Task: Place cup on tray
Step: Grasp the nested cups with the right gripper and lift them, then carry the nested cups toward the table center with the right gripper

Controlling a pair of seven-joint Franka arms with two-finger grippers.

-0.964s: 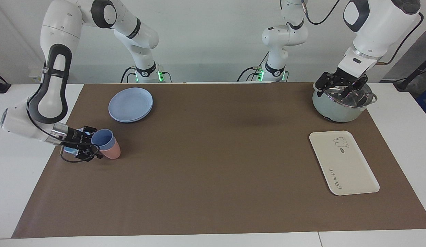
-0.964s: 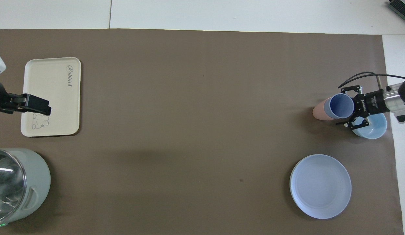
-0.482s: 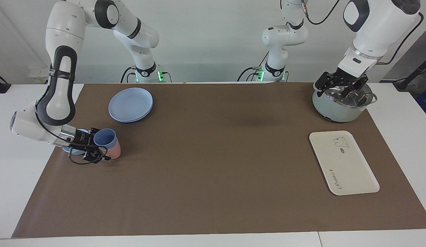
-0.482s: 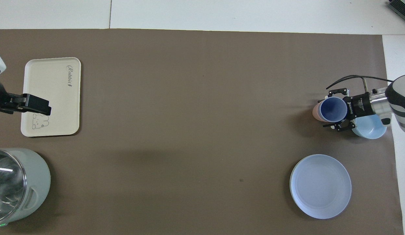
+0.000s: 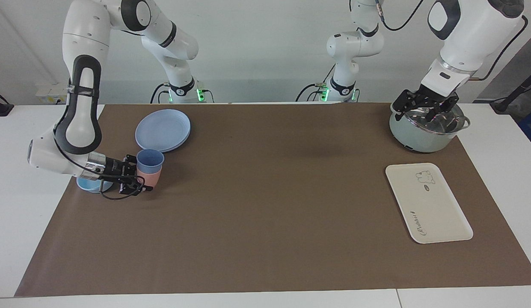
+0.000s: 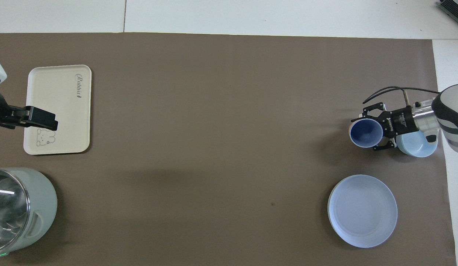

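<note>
Your right gripper (image 5: 139,179) sits low at the right arm's end of the worktop (image 5: 265,205), reaching in sideways and closed around the nested cups. The blue cup (image 5: 149,160) stands upright inside the pink cup (image 5: 147,179), and the fingers clamp the stack from either side, on the pink cup's wall as far as you can tell. In the overhead view the cup (image 6: 365,133) shows its open mouth straight up, with the gripper (image 6: 376,130) wrapped around it. A light-blue bowl (image 6: 417,145) lies under the gripper's wrist, just beside the stack toward the worktop's edge. The plates (image 5: 163,130) sit nearer to the robots than the cups, close by but apart.

The tray (image 5: 428,202) lies flat at the left arm's end of the worktop, well apart from the cup, with nothing on it. Your left gripper (image 5: 427,111) waits over the tray, jaws open, holding nothing. The pot stands nearer to the robots than the tray.
</note>
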